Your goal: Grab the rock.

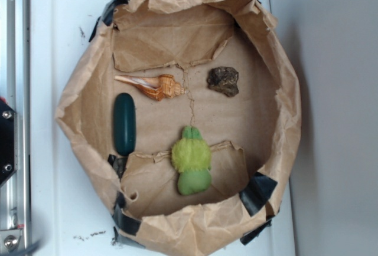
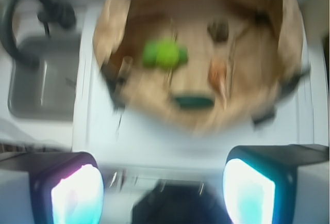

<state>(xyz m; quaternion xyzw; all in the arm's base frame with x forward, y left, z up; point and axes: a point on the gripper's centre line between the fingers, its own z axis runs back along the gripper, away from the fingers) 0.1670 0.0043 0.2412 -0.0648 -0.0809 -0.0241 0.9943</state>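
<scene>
The rock (image 1: 223,81), a small dark jagged lump, lies on the brown paper at the upper right of the paper-lined basin (image 1: 283,126). In the blurred wrist view it shows as a dark blob (image 2: 218,30) far ahead of me. My gripper (image 2: 162,193) is open and empty, its two glowing fingers wide apart at the bottom of the wrist view, well outside the basin over the white surface. The gripper does not show in the exterior view.
In the basin lie a tan spiral seashell (image 1: 155,85), a smooth dark green oblong (image 1: 124,124) and a green plush toy (image 1: 191,161). The crumpled paper walls stand up all round. A grey sink (image 2: 44,77) with a black faucet (image 2: 31,12) is at the left of the wrist view.
</scene>
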